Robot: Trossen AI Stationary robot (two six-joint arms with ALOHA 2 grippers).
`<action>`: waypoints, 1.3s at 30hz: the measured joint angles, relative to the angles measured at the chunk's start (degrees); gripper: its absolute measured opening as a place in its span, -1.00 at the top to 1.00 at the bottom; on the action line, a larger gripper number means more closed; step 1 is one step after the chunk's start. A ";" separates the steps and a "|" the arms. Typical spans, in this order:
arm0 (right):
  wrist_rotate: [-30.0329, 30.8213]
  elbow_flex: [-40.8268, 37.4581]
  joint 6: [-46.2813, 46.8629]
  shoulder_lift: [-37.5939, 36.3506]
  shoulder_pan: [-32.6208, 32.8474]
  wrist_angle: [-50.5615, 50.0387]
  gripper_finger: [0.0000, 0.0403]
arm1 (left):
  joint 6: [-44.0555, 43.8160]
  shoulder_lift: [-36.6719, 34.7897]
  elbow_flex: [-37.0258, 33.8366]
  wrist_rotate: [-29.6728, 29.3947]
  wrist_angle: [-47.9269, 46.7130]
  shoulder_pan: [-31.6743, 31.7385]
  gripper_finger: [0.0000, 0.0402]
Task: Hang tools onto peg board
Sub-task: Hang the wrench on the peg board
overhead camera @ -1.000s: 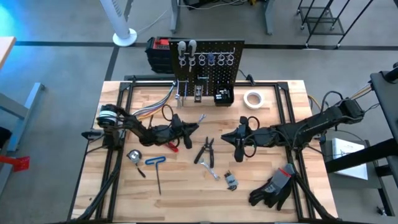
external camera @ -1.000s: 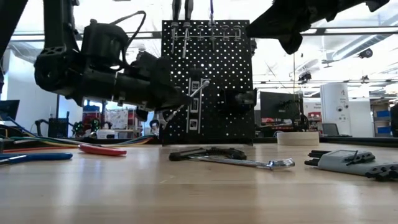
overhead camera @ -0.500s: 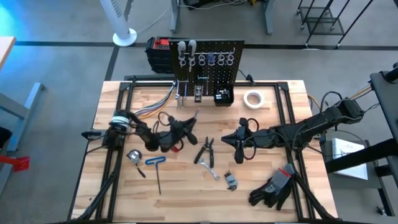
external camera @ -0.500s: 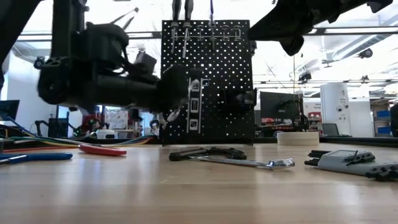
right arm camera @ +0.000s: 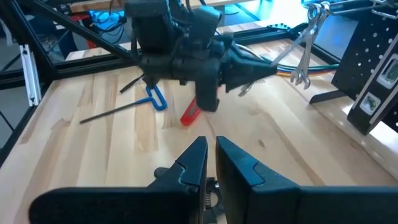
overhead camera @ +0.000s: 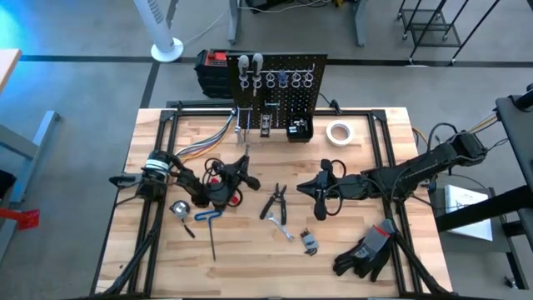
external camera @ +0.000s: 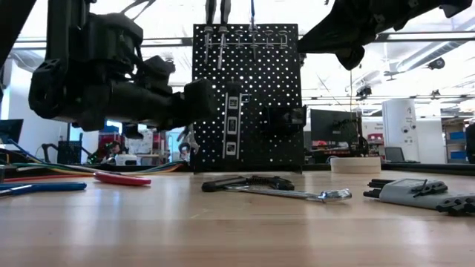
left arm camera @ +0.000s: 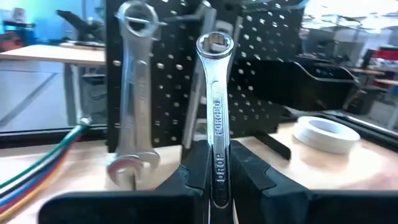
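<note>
Wrench (left arm camera: 214,112) was held clamped in the left gripper (left arm camera: 214,177), long axis upright, ring end up, facing the peg board (overhead camera: 279,79) just beyond. Right gripper (right arm camera: 210,163) was seen closed, empty, farther off mid-table.

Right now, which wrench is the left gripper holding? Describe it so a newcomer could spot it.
Start at the peg board at the table's far edge. In front of it, left of centre, the left gripper is shut on a silver wrench, ring end up. Unlike the other wrenches hanging beside the board, it is clamped between dark fingers.
</note>
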 joint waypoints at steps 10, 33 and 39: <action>0.00 0.00 -0.72 0.26 -0.02 0.00 0.86 | 5.82 -0.78 1.83 -0.99 -0.02 0.00 0.88; 0.00 -0.68 0.64 0.26 -0.02 -0.93 0.91 | 12.54 -5.72 0.04 -1.07 -0.02 2.68 0.88; 0.00 -0.70 0.68 0.26 -0.02 -0.91 0.91 | 12.54 -5.72 0.04 -0.03 -0.04 3.23 0.88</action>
